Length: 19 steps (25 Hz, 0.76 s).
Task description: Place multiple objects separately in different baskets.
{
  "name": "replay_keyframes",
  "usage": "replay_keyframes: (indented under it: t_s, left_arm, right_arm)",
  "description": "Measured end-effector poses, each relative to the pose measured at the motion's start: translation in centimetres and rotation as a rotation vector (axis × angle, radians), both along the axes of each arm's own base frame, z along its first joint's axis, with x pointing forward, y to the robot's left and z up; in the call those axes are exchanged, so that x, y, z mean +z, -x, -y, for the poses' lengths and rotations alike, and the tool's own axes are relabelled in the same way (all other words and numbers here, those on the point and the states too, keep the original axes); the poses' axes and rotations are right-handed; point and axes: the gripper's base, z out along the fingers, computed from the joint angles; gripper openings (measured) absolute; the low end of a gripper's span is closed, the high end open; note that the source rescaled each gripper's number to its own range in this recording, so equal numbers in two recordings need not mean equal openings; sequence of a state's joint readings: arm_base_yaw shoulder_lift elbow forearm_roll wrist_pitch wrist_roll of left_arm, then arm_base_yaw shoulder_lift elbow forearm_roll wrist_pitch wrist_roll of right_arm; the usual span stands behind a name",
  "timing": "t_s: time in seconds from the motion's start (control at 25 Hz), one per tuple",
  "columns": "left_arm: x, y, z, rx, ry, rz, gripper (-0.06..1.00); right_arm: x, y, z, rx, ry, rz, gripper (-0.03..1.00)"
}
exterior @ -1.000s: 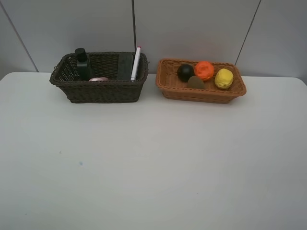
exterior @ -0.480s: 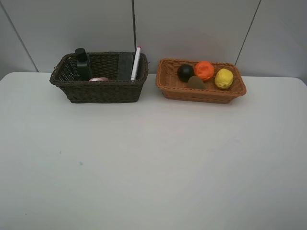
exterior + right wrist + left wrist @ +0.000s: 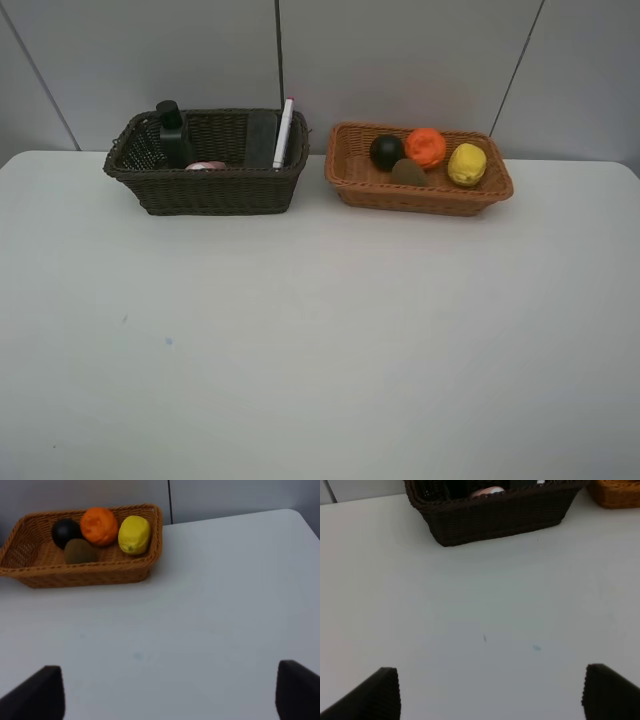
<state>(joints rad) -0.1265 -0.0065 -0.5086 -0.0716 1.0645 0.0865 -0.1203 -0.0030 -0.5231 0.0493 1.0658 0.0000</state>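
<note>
Both jaws of mine gape wide and empty above the white tabletop (image 3: 320,340). Bottles, eraser and marker sit in the dark brown wicker basket (image 3: 205,190), fruit in the shallow orange-tan wicker basket (image 3: 420,192); sorting looks finished.

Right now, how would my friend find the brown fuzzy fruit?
Find the shallow orange-tan wicker basket at the right of the white table. Four fruits sit inside. The brown oval kiwi lies nearest the front wall, below the black mangosteen and orange; it's the only dull brown one.

Pink bottle (image 3: 205,166) mostly behind basket wall (image 3: 210,190)
</note>
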Motion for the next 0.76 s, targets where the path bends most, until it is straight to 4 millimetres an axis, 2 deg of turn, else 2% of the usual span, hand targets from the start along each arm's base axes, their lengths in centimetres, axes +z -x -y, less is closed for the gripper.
replay_keyframes:
  t_s: [0.76]
  left_arm:
    - [0.0, 0.0, 0.0, 0.0, 0.0, 0.0, 0.94]
  right_arm:
    - [0.0, 0.0, 0.0, 0.0, 0.0, 0.0, 1.0]
